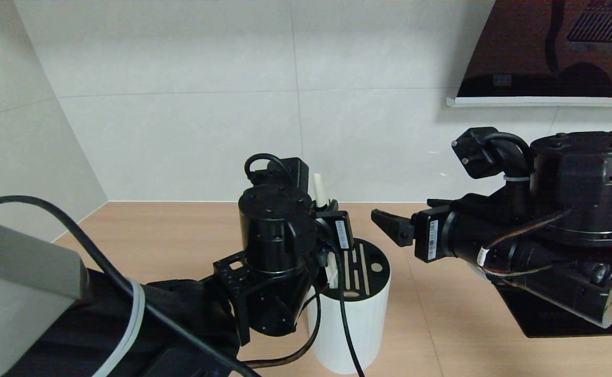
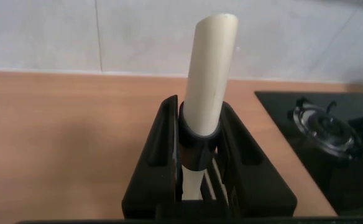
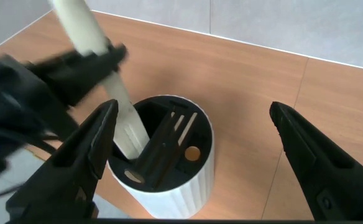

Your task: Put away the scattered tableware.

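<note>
You have the holder (image 1: 356,319) standing on the desk (image 1: 180,235), with the wall (image 1: 180,131) behind. The utensil (image 2: 211,68) is nearly upright, its lower end inside the holder, clamped in your left claw (image 2: 200,140) above the rim. Your right claw (image 3: 192,109) hangs above and right of the holder, apart from it. The stove (image 1: 547,317) lies at the far right.
</note>
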